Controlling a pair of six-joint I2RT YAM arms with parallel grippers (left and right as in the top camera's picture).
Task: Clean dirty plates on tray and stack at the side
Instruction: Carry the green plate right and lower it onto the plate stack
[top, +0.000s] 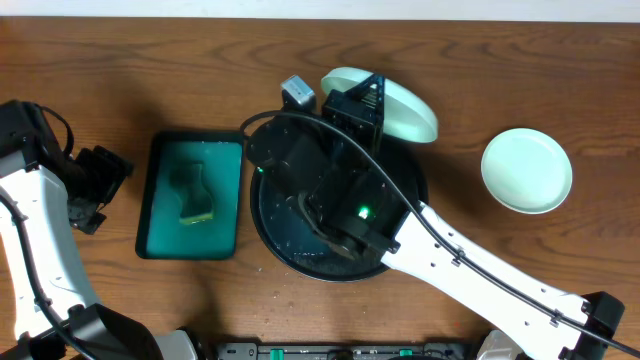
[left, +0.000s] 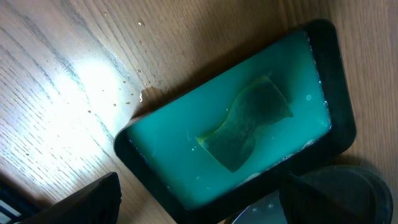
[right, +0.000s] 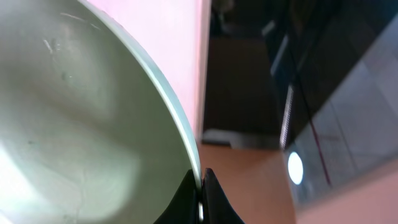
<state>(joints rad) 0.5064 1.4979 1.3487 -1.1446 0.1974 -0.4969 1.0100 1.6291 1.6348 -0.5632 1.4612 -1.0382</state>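
My right gripper (top: 368, 98) is shut on the rim of a mint green plate (top: 405, 108) and holds it tilted up over the far edge of the black round tray (top: 272, 232). In the right wrist view the fingers (right: 200, 194) pinch the plate's rim (right: 81, 124). Another pale mint plate (top: 527, 170) lies flat on the table at the right. The right arm covers most of the tray, and no third plate shows. My left gripper (top: 100, 188) is open and empty left of the teal tray; its fingers (left: 199, 202) show spread in the left wrist view.
A rectangular teal tray (top: 160, 235) holding a green sponge (top: 193, 195) sits left of the black tray; both also show in the left wrist view, the teal tray (left: 161, 168) and the sponge (left: 249, 124). The table is brown wood.
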